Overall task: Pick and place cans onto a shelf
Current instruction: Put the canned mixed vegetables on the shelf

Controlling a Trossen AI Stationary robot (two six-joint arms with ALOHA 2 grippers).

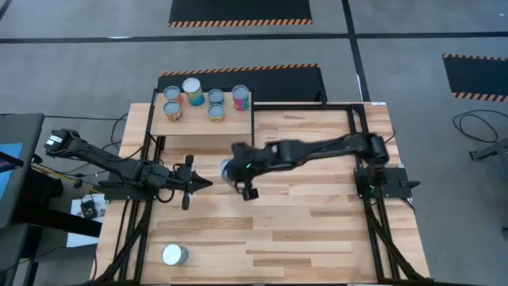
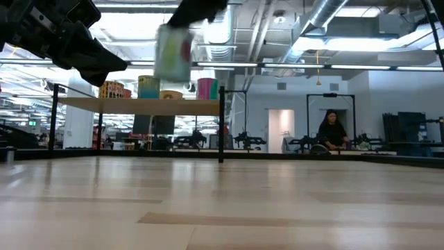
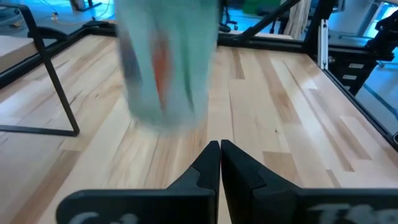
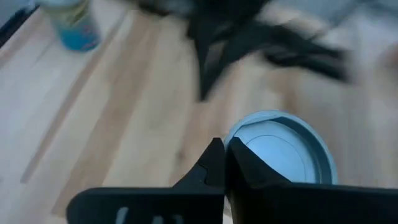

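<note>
My right gripper (image 1: pixel 238 171) is shut on a teal-labelled can (image 2: pixel 173 52) with a silvery-blue top (image 4: pixel 280 152), held high over the table's middle, near the shelf's front. My left gripper (image 1: pixel 202 184) is shut and empty just left of it; its wrist view shows its shut fingertips (image 3: pixel 219 149) with the lifted can (image 3: pixel 168 62) in front of them. The light wood shelf (image 1: pixel 230 123) at the far left carries several cans (image 1: pixel 193 86) standing on their bases. One more can (image 1: pixel 173 254) stands on the table at the near left. My right gripper pinches the rim of the can's top (image 4: pixel 231 138) between its two fingers, at one edge of the lid. The fingers come from above. The can hangs below them, about upright and lifted clear of the table.
The shelf's black legs (image 2: pixel 222 125) stand on the table ahead of the held can. Black frame rails (image 1: pixel 373 222) run along the table's right side. A person (image 2: pixel 331 132) sits far off in the room behind. Bare planks lie at the near right.
</note>
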